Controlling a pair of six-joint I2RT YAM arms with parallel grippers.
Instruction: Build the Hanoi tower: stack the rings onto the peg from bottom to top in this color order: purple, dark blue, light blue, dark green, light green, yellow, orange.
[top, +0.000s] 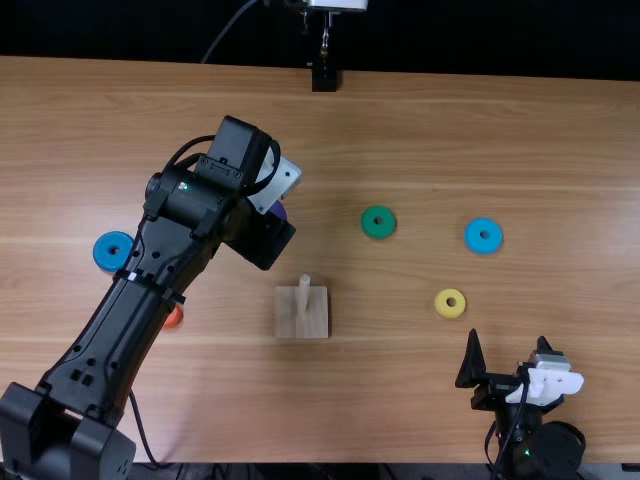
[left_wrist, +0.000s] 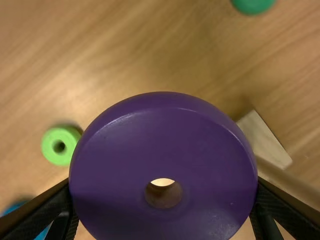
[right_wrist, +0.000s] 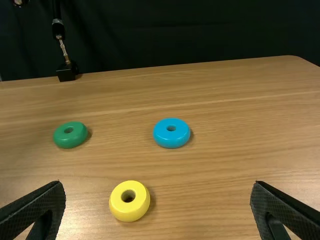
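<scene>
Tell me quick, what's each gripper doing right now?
Left gripper: closed on the purple ring.
Right gripper: open, holding nothing.

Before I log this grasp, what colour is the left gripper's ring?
Purple ring, best in the left wrist view.

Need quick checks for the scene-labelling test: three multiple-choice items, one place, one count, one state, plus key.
1. Where is the purple ring?
A) on the peg
B) flat on the table
C) in the left pincer

2. How many rings are on the peg?
A) none
B) two
C) three

3. What state is the right pincer in?
A) shut on a ring
B) open and empty
C) shut and empty

Key:
1 C: the left wrist view shows it gripped across its width.
2 A: the top view shows the peg bare.
3 B: in the right wrist view its jaws stand wide apart with nothing gripped.
</scene>
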